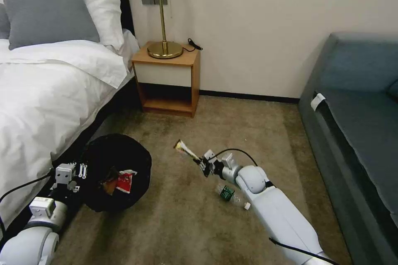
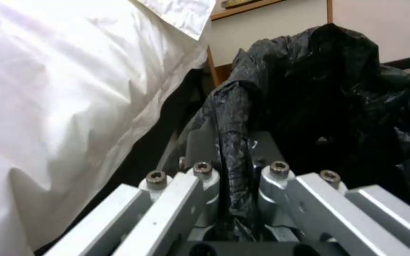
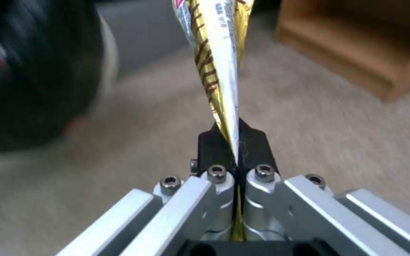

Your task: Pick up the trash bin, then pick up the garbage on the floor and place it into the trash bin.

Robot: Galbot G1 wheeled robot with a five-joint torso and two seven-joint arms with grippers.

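**binwatcher:** Four bits of garbage in total if I count right. One long yellow-black snack wrapper (image 1: 185, 150) is up off the floor (image 1: 232, 132), pinched at its lower end by the right gripper (image 1: 204, 165), jaws shut tight on the foil. One clear bottle (image 1: 226, 193) with a green label lies on the carpet just beside that arm. One red-and-white wrapper (image 1: 124, 182) and one tan crumpled bit (image 1: 109, 185) are already inside the trash bin (image 1: 116, 153).

**carpetcrumbs:** And the bin itself?

**binwatcher:** One bin, tilted with its mouth toward the camera, next to the bed (image 1: 49, 91). The left gripper (image 1: 83, 170) has it by the rim; in the wrist view the black bag (image 2: 233, 149) is bunched between closed jaws. I can't tell if the bin is fully off the carpet.

**carpetcrumbs:** So which step?

**binwatcher:** I'd say the carry of the third piece. The wrapper hangs well apart from the bin mouth, so the next move calls for swinging it over the opening before letting go. It's long and floppy, so it could catch on the rim. That leaves the bottle.
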